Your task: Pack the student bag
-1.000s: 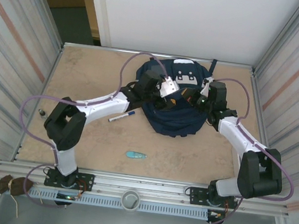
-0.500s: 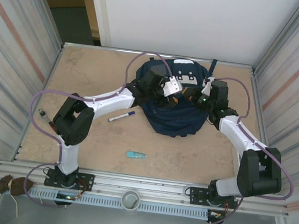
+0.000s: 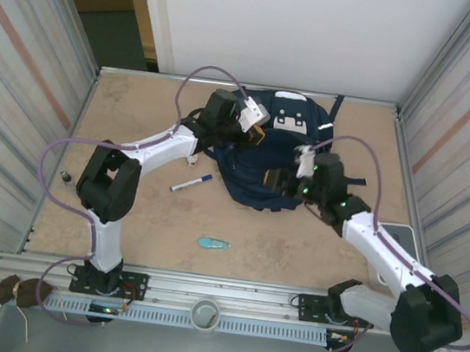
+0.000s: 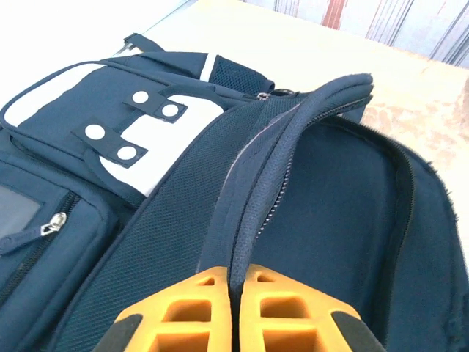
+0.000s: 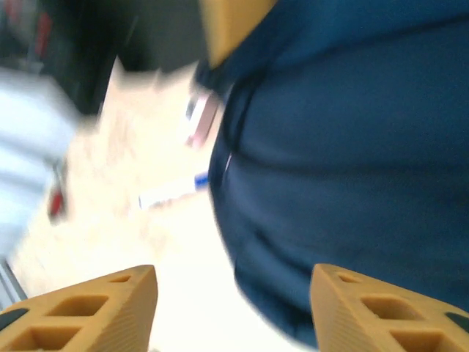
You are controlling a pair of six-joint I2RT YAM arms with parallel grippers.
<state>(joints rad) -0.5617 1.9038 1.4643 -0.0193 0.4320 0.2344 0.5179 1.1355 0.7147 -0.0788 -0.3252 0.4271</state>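
Student bag: the student bag (image 3: 251, 187) lies at the far middle of the bench (image 3: 138, 119), close to the back wall, with its white patch (image 3: 291, 123) facing up.
Bag opening: the main zip is undone. Through the left wrist camera I see the dark blue inside, next to the raised rim.
Left end effector: the left end effector (image 4: 233, 282) is closed tight. Its two yellow fingers (image 4: 187, 308) pinch the zip rim of the bag's opening between them, at the far left part of the bag.
Right end effector: the right end effector (image 5: 233, 282) has its fingers well apart, with nothing between them. It is at the near edge of the bag. This view is blurred, so whether it touches the fabric I cannot tell for sure.
Pen: a white pen (image 3: 191, 184) with a blue cap lies on the bench, near the left side of the bag.
Teal thing: a small teal thing (image 3: 214, 244) lies alone nearer to the arm bases, well apart from the bag. It is too small to say what it is.
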